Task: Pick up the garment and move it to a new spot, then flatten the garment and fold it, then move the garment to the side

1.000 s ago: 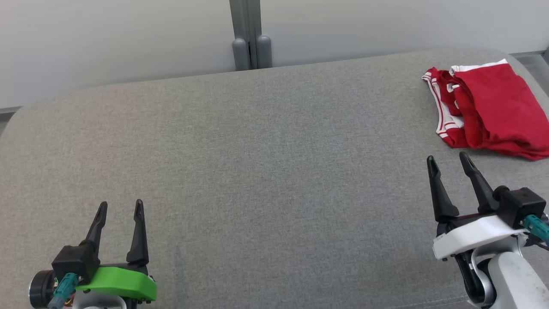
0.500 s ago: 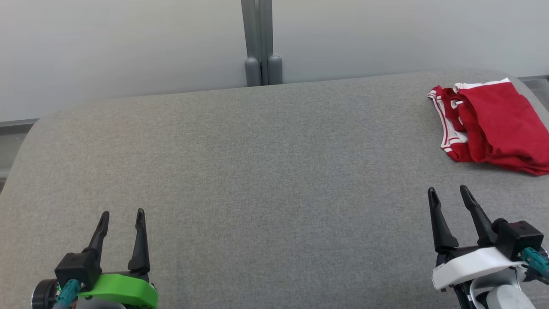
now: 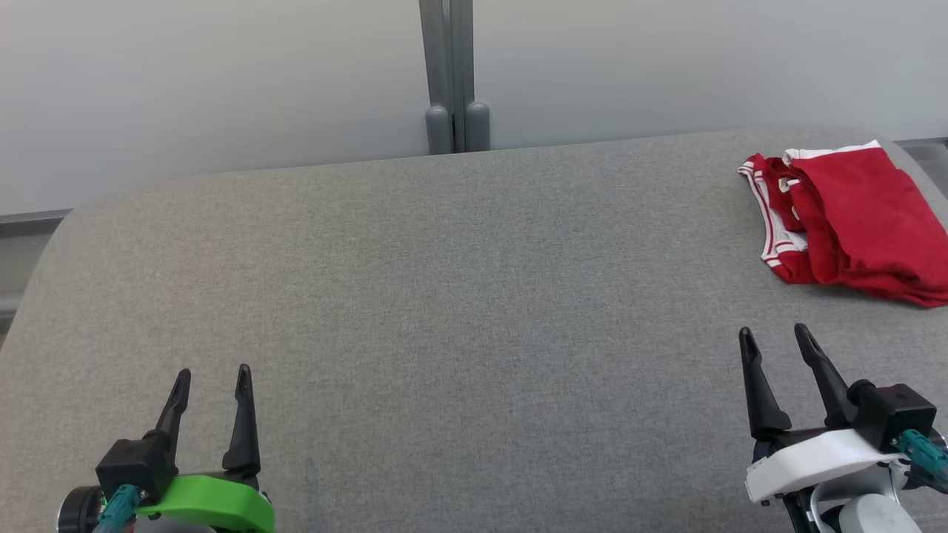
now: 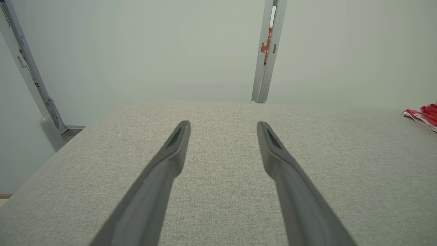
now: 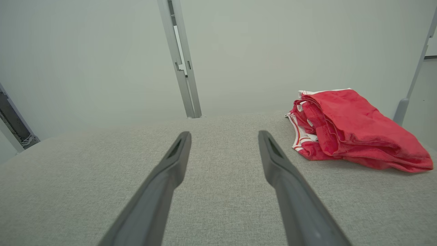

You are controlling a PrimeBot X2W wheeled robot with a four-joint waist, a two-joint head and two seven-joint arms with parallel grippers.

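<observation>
A red garment [image 3: 852,215] with white trim lies folded and rumpled at the far right of the grey padded table [image 3: 444,296]. In the right wrist view the garment [image 5: 351,130] sits ahead and to the right of the fingers, and in the left wrist view a sliver of the garment [image 4: 423,114] peeks in at the right edge. My right gripper [image 3: 776,337] stands open near the front right, short of the garment and apart from it. At the front left my left gripper [image 3: 213,373] is open too, with nothing between its fingers.
A pale wall with a grey vertical post [image 3: 450,74] runs behind the table. The table's rounded left corner [image 3: 67,222] and right corner [image 3: 903,144] mark its edges. Another metal frame post [image 5: 406,102] stands just behind the garment on the right.
The whole head picture has shifted down and slightly right, so the camera has moved. The garment lies as before. Both grippers stay open, the right one a little lower in the picture.
</observation>
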